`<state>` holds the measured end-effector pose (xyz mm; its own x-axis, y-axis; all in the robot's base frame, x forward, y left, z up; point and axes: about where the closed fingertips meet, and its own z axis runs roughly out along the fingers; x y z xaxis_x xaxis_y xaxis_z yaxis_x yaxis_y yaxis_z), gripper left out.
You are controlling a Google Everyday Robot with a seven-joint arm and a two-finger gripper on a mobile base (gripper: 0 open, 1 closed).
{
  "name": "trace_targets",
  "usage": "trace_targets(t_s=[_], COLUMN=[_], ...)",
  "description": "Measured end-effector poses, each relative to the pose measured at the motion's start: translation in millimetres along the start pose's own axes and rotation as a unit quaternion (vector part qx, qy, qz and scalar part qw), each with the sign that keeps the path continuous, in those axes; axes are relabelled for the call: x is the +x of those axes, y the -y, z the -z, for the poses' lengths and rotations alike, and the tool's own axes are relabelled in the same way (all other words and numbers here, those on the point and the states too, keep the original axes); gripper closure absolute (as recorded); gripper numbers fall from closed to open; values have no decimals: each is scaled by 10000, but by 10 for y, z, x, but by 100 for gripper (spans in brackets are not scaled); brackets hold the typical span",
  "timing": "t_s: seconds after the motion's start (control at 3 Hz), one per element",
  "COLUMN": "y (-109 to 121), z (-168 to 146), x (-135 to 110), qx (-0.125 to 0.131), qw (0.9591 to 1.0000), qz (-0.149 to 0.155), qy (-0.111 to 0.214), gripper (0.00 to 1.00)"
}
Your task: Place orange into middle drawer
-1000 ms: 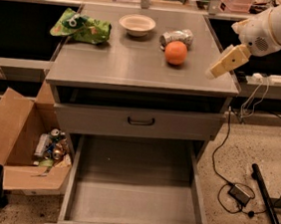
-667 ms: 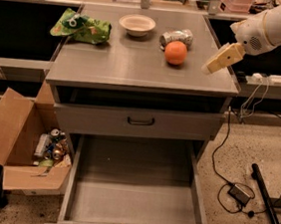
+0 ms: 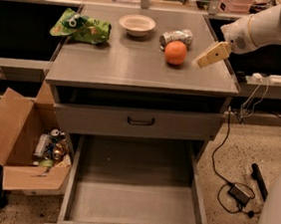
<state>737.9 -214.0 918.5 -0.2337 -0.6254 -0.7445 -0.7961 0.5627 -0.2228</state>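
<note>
camera view: looks down on the front of a grey cabinet (image 3: 135, 66) w/ a flat top.
orange (image 3: 176, 52): sits on the cabinet top, right of centre, toward the back; touches nothing but the top, as far as can be seen.
gripper (image 3: 211, 55): tan, at the end of a white arm (image 3: 262, 26) coming in from upper right; hangs low over the top just right of the orange, a small gap between them.
gripper state: cannot tell if open or shut; nothing seen in it.
drawer (image 3: 133, 203): pulled out at the bottom, bare grey floor, low side walls.
drawer front (image 3: 140, 121): above it, black handle, closed.
can (image 3: 176, 37): silver, lying on its side just behind the orange.
bowl (image 3: 136, 24): cream, back centre of top.
bag (image 3: 82, 27): green, back left corner.
box (image 3: 8, 135): cardboard, on floor left of cabinet, open, cans inside.
cables (image 3: 240, 192): on floor at right.
</note>
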Motion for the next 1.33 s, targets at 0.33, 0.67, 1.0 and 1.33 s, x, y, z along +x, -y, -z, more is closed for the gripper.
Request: trace_targets(t_s=[0.33,0.67,1.0,1.33], y=[102,122,116,89], z=[-241,-391,-574,-740], x=[-66,-114,-133,-140], qx=[-75,-171,-316,-473], qw=[9998,9993,9985,9977], qz=[-82,-121,-213,-261], qy=[193,306,385,411], gripper=[0,0,0,0])
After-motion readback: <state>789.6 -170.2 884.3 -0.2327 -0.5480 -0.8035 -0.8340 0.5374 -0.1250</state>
